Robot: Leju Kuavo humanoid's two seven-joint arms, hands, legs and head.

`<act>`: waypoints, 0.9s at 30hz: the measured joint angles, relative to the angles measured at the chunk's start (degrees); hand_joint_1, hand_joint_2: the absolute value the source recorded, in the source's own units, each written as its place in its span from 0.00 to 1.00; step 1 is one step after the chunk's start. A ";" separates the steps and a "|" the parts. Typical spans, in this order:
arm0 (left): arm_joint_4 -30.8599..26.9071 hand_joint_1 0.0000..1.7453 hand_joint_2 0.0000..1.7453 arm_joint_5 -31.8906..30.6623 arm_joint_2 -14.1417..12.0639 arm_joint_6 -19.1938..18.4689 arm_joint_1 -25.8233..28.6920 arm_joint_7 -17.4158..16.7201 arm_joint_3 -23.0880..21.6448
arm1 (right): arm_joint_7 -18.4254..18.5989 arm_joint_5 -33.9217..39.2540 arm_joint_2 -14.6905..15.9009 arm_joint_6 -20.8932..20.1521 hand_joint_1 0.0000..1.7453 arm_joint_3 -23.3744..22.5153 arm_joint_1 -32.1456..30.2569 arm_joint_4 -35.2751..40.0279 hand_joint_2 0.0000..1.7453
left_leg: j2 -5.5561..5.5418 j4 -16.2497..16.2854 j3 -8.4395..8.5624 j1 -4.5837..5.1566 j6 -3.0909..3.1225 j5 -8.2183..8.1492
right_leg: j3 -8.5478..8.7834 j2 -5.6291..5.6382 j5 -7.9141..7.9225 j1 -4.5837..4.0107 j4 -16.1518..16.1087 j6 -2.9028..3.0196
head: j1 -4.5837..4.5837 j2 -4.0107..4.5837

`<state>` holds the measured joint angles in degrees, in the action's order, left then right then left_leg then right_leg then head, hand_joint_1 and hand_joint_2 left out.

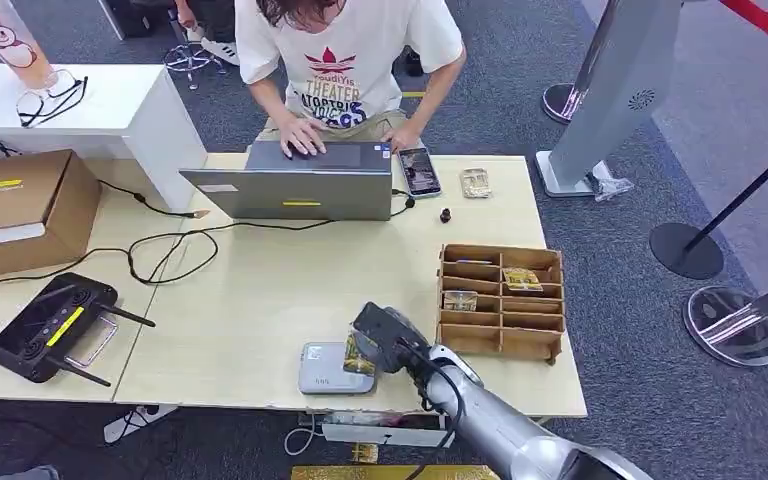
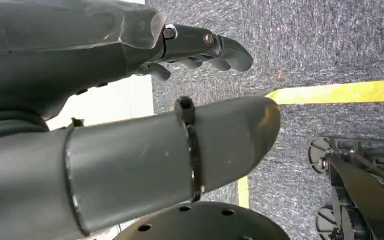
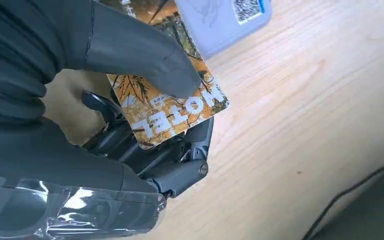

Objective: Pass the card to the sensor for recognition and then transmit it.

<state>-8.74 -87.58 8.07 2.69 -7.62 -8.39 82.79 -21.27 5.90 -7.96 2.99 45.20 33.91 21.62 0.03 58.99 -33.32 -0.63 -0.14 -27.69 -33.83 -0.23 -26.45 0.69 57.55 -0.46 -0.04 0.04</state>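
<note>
One orange card [image 3: 172, 107] with white lettering, pinched in right hand [image 3: 145, 130] over grey sensor [image 1: 328, 369]; left hand [image 2: 200, 47] empty, fingers apart

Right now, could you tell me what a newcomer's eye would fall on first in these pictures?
Most striking is the right hand near the table's front edge, pinching an orange patterned card over the grey sensor. Next comes the person at the far side, typing on a grey laptop. To the right sits a brown compartment box holding more cards.
</note>
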 joint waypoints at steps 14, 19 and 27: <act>0.00 0.00 0.00 -0.55 0.35 0.44 -0.65 -0.35 -1.33 | 0.13 -5.85 -0.13 1.53 1.00 1.88 -1.23 0.15 1.00 | 0.04 0.00 0.11 -0.01 0.00 0.00 | 0.08 0.03 0.00 0.00 0.00 0.00 | 0.00 0.00; 0.00 0.00 0.00 -0.24 0.35 0.50 -0.65 -0.68 -1.33 | 0.15 -7.76 -0.57 2.27 1.00 2.91 -1.43 1.27 1.00 | 0.05 0.00 0.12 -0.01 0.00 0.00 | 0.09 0.04 0.00 0.00 0.00 0.00 | 0.00 0.00; 0.00 0.00 0.00 0.35 0.35 0.50 -0.59 -0.68 -1.33 | -0.20 -9.70 -1.03 4.00 1.00 3.69 -2.11 3.08 1.00 | 0.03 0.00 0.10 -0.01 0.00 0.00 | 0.10 0.03 0.00 0.00 0.00 0.00 | 0.00 0.00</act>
<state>-8.74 -87.23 8.41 3.19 -8.21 -9.07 81.46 -21.46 -3.80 -8.98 6.99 48.89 31.80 24.70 0.06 58.98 -33.22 -0.64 -0.15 -27.69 -33.74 -0.21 -26.45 0.69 57.55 -0.46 -0.04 0.04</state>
